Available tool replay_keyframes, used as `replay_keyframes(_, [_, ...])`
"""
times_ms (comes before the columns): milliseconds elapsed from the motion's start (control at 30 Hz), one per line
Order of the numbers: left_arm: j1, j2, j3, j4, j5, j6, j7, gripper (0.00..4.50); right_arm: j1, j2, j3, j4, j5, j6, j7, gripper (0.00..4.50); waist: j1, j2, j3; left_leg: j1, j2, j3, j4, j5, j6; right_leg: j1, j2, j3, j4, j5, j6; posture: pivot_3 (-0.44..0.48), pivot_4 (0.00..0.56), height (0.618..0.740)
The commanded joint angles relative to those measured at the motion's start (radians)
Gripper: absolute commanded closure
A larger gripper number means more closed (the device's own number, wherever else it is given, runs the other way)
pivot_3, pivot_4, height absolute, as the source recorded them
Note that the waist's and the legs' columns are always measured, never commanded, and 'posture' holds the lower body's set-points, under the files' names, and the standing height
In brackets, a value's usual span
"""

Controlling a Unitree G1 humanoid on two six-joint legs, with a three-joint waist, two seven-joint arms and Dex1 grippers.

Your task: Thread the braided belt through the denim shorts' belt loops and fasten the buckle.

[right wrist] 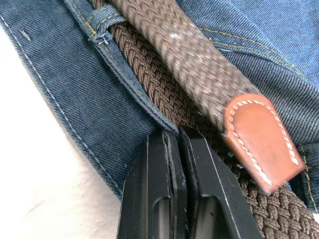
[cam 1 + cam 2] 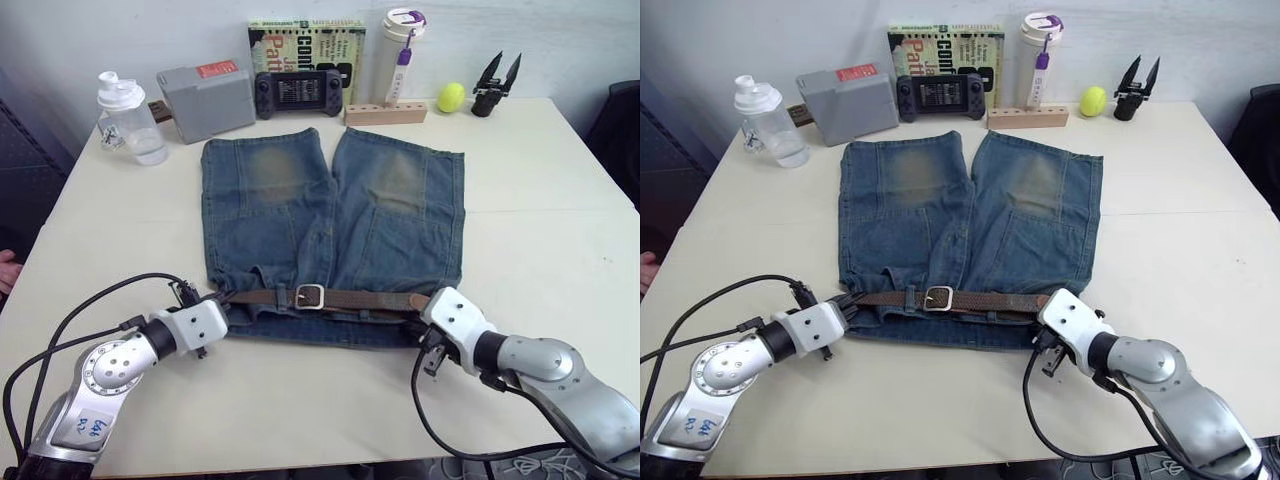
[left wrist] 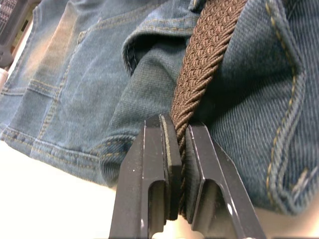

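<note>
Shorts made of blue denim [image 2: 330, 220] lie flat on the pale bench [image 2: 560, 200], with the waist on the near side and the two wide legs pointing to the far side. That puts the waist close to both arms, so they can work on it. The braided belt [image 2: 360, 298] runs along the waist from left to right, and the silver buckle [image 2: 309, 296] sits near the middle, looking done up, so the job seems almost finished. The left gripper [image 3: 180, 149] is at the left end of the waist, and its fingers [image 3: 157, 149] are pinched narrow on the belt, maybe to pull it straight. The right gripper [image 1: 178, 142] is at the right end, with its fingers pressed together at the edge of the waistband, just beside a belt loop [image 1: 102, 22]; I cannot tell if any cloth is between them. The belt is woven like a plait and looks bumpy and bendy. Its tip [image 1: 259, 144] is smooth tan leather with white stitches. The denim is thick, soft and faded, with lighter patches on the legs.
</note>
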Motion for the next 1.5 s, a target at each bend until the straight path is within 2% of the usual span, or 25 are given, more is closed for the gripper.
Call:
replay_keyframes(33, [0.024, 0.040, 0.147, 0.096, 0.002, 0.063, 0.043, 4.50, 0.044, -0.016, 0.014, 0.077, -0.028, 0.102, -0.026, 4.43, -0.004, 0.000, 0.000, 0.000, 0.000, 0.000, 0.000, 0.000, 0.000, 0.000, 0.000, 0.000, 0.000, 0.000, 0.000, 0.000, 0.150, 0.726])
replay_keyframes(200, [0.027, 0.041, 0.157, 0.107, 0.004, 0.091, 0.055, 4.50, 0.049, -0.021, 0.016, 0.079, -0.031, 0.101, -0.032, 4.43, -0.012, 0.000, 0.000, 0.000, 0.000, 0.000, 0.000, 0.000, 0.000, 0.000, 0.001, 0.000, 0.000, 0.000, 0.000, 0.000, 0.150, 0.726])
replay_keyframes(533, [0.025, -0.020, 0.054, -0.005, -0.003, 0.091, 0.034, 4.50, 0.028, -0.022, 0.014, 0.062, -0.027, 0.062, -0.017, 4.43, -0.012, -0.001, -0.001, 0.000, 0.000, 0.001, 0.000, 0.000, 0.000, 0.000, 0.001, 0.000, 0.000, 0.000, 0.000, 0.000, 0.150, 0.726])
replay_keyframes(600, [0.022, -0.043, 0.034, -0.033, -0.012, 0.097, 0.030, 3.60, 0.021, -0.028, 0.010, 0.053, -0.023, 0.034, 0.000, 4.50, -0.011, -0.001, -0.001, 0.000, -0.001, 0.001, 0.000, 0.000, 0.000, 0.000, 0.000, 0.000, 0.001, 0.000, 0.000, 0.000, 0.150, 0.726])
replay_keyframes(667, [0.026, -0.055, 0.022, -0.057, -0.032, 0.096, 0.010, 2.89, 0.017, -0.035, 0.001, 0.045, -0.023, 0.006, 0.013, 4.50, -0.010, -0.001, -0.002, 0.000, -0.001, 0.001, 0.001, 0.000, 0.000, 0.000, 0.000, 0.000, 0.001, 0.000, 0.000, 0.000, 0.150, 0.726])
replay_keyframes(767, [0.045, -0.053, 0.018, -0.090, -0.067, 0.085, -0.025, 1.57, 0.012, -0.047, -0.027, 0.041, -0.008, -0.012, 0.035, 3.37, -0.003, -0.001, -0.003, 0.000, -0.002, 0.001, 0.001, 0.000, 0.000, 0.001, -0.001, 0.001, 0.001, 0.000, 0.000, 0.000, 0.150, 0.726])
replay_keyframes(867, [0.079, -0.049, 0.046, -0.139, -0.160, 0.080, -0.083, 0.20, 0.007, -0.062, -0.082, 0.035, 0.044, -0.001, 0.082, 1.93, 0.002, 0.000, -0.004, 0.000, -0.002, 0.001, 0.001, 0.000, 0.000, 0.001, -0.002, 0.001, 0.001, 0.000, 0.000, 0.000, 0.150, 0.726])
replay_keyframes(933, [0.115, -0.037, 0.081, -0.195, -0.265, 0.109, -0.145, 0.19, 0.008, -0.070, -0.158, 0.021, 0.121, 0.025, 0.138, 0.96, 0.005, 0.000, -0.003, 0.000, -0.002, 0.001, 0.002, 0.000, 0.000, 0.001, -0.001, 0.001, 0.000, 0.000, 0.000, 0.000, 0.150, 0.726])
replay_keyframes(1067, [0.201, -0.007, 0.153, -0.316, -0.477, 0.229, -0.257, 0.19, 0.038, -0.121, -0.302, 0.016, 0.244, 0.040, 0.263, 0.96, 0.014, 0.002, -0.001, -0.002, -0.002, 0.000, 0.003, 0.000, 0.000, 0.000, -0.001, 0.001, 0.001, 0.000, 0.000, 0.000, 0.150, 0.726])
replay_keyframes(1200, [0.272, 0.005, 0.246, -0.390, -0.671, 0.367, -0.297, 0.19, 0.086, -0.163, -0.409, 0.064, 0.282, -0.022, 0.361, 0.96, 0.014, 0.003, -0.001, -0.001, -0.002, 0.000, 0.003, 0.000, 0.000, 0.001, -0.001, 0.001, 0.001, 0.000, 0.000, 0.000, 0.150, 0.726])
replay_keyframes(1367, [0.291, -0.013, 0.359, -0.404, -0.828, 0.469, -0.280, 0.19, -0.016, -0.112, -0.495, 0.196, 0.322, -0.112, 0.363, 0.96, 0.010, 0.003, 0.000, -0.001, -0.003, 0.001, 0.004, 0.000, 0.000, 0.000, 0.001, 0.002, 0.001, 0.000, 0.000, 0.000, 0.150, 0.726])
replay_keyframes(1500, [0.291, -0.017, 0.385, -0.387, -0.833, 0.487, -0.274, 0.19, -0.100, -0.073, -0.488, 0.282, 0.324, -0.190, 0.362, 0.96, 0.010, 0.004, 0.000, -0.001, -0.005, 0.002, 0.003, 0.000, 0.000, 0.000, 0.003, 0.002, 0.001, 0.000, 0.000, 0.000, 0.150, 0.726])
